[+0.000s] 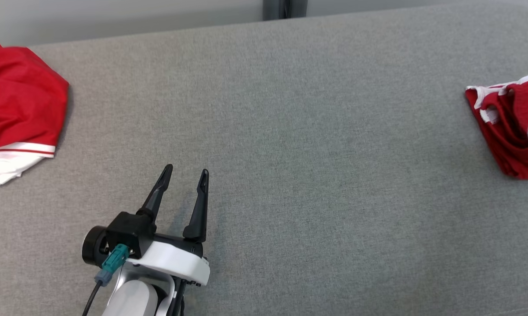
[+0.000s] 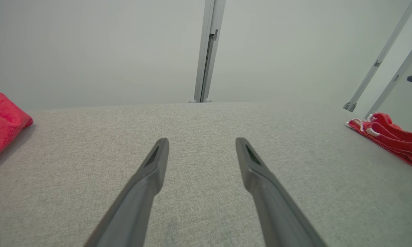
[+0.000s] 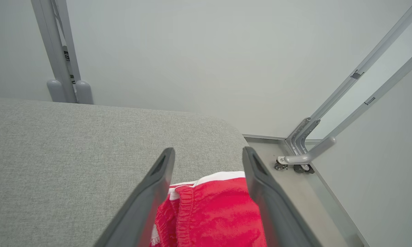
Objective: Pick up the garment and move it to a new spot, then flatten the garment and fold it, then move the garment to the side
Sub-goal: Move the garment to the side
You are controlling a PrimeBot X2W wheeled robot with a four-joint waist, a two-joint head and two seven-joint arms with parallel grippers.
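Head and wrist views of a grey padded surface. The garment is red with white trim along one edge. It lies in rumpled folds at the far right end of the surface, close to the rounded corner. The right gripper hangs just above it with its two dark fingers spread wide. Red cloth shows in the gap between them, but neither finger pinches it, so the gripper is open and holds nothing. The left gripper lies low over the bare middle-left of the surface, well apart from the garment; its fingers are likewise parted and empty. A second red cloth, white-banded at its lower edge, lies heaped at the far left end — well apart from both grippers. Behind the surface stands a pale wall with an upright metal post
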